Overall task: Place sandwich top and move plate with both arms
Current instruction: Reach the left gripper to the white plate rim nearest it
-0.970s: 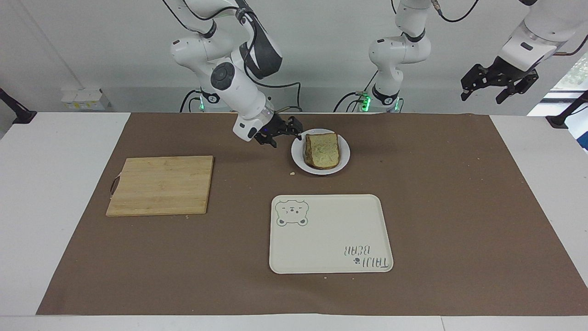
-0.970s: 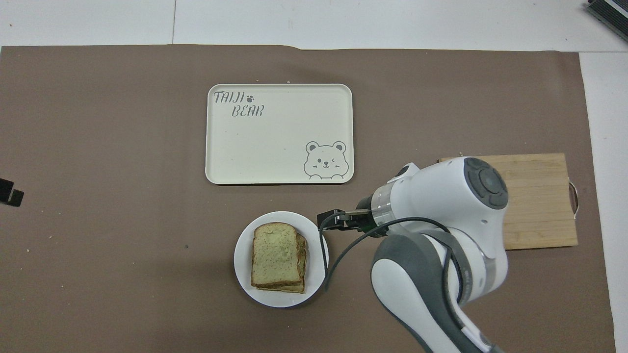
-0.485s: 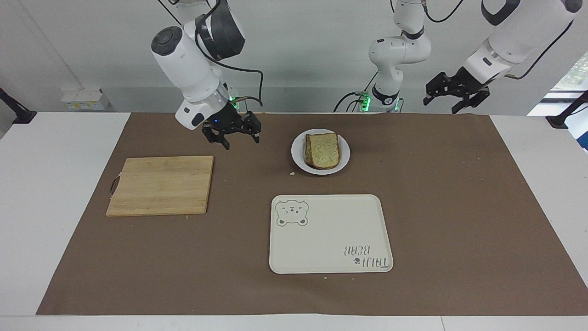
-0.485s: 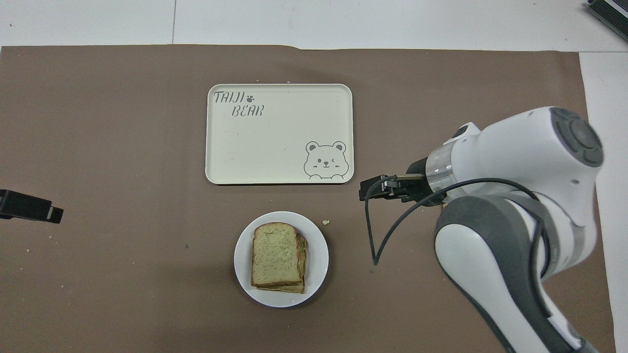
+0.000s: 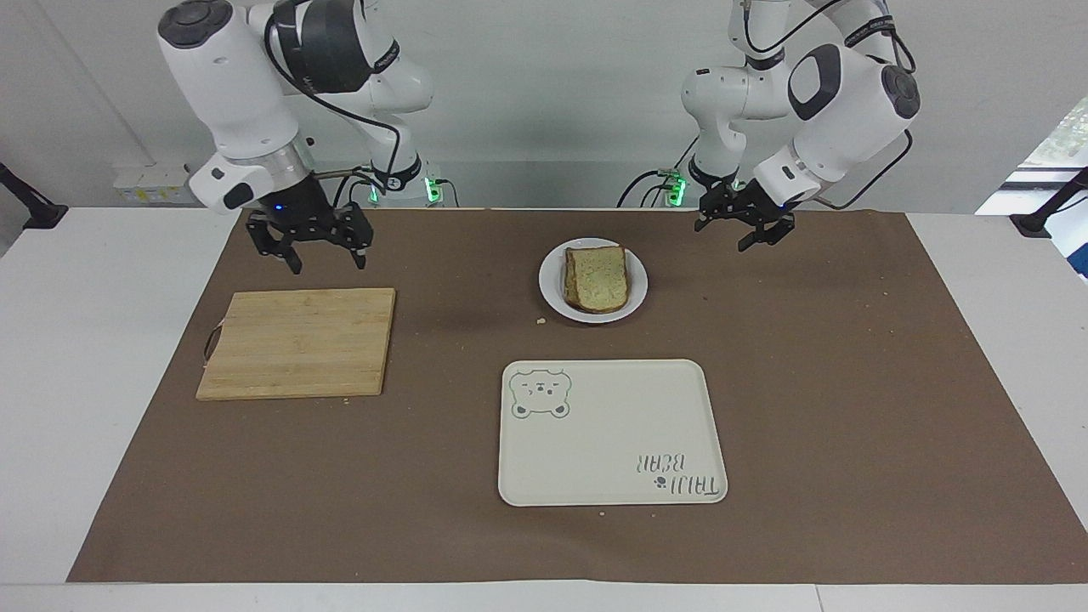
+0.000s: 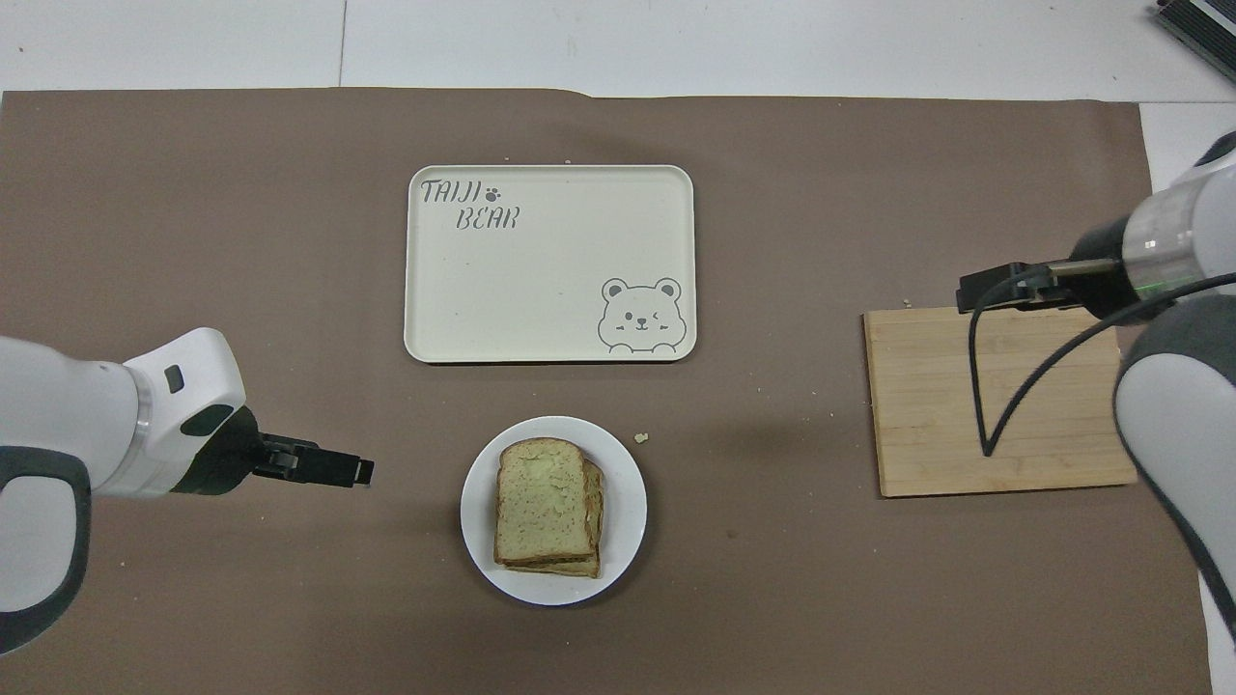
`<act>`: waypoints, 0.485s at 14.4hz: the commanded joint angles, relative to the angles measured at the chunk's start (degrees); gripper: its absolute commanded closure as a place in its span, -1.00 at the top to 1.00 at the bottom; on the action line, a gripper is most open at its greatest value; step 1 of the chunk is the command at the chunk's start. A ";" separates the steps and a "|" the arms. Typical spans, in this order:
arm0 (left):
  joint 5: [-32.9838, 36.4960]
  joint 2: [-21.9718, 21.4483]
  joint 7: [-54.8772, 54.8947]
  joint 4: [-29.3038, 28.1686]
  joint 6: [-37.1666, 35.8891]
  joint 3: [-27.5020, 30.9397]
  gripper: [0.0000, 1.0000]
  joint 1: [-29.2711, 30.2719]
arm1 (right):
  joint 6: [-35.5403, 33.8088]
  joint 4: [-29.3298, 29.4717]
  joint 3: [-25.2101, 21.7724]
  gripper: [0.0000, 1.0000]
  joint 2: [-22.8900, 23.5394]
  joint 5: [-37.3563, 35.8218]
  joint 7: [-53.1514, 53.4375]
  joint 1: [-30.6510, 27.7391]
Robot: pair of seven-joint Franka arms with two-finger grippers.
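The sandwich top (image 5: 597, 276) lies flat as the upper slice of a stacked sandwich on the white plate (image 5: 550, 289), on the brown mat near the robots. In the overhead view the sandwich top (image 6: 541, 494) sits a little askew on the slice under it, within the plate (image 6: 478, 507). My right gripper (image 5: 328, 264) is open and empty, raised over the cutting board's edge away from the robots; it also shows in the overhead view (image 6: 968, 292). My left gripper (image 5: 744, 237) is open and empty, over the mat beside the plate toward the left arm's end; in the overhead view the left gripper (image 6: 364, 472) stands apart from the plate.
A cream tray with a bear drawing (image 5: 612, 433) lies farther from the robots than the plate; it also shows in the overhead view (image 6: 550, 280). A wooden cutting board (image 5: 297, 340) lies toward the right arm's end, also in the overhead view (image 6: 927, 405). A crumb (image 5: 540, 320) lies by the plate.
My right gripper left the plate's edge and swung up and away to over the cutting board. My left arm swung in and down from the table's end toward the plate. The sandwich has not moved.
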 commanded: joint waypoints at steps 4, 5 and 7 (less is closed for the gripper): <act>-16.72 -2.20 13.61 -17.33 14.31 0.90 1.00 -3.56 | -12.56 8.29 -1.90 1.00 0.82 -2.23 -0.96 -1.22; -18.05 -1.93 15.38 -19.00 15.54 0.90 1.00 -4.08 | -12.04 7.68 -1.90 1.00 0.39 -2.58 -0.87 -1.39; -22.08 0.08 19.85 -21.03 16.52 0.90 0.70 -4.18 | -11.77 7.32 -1.98 1.00 0.29 -2.15 -0.96 -1.92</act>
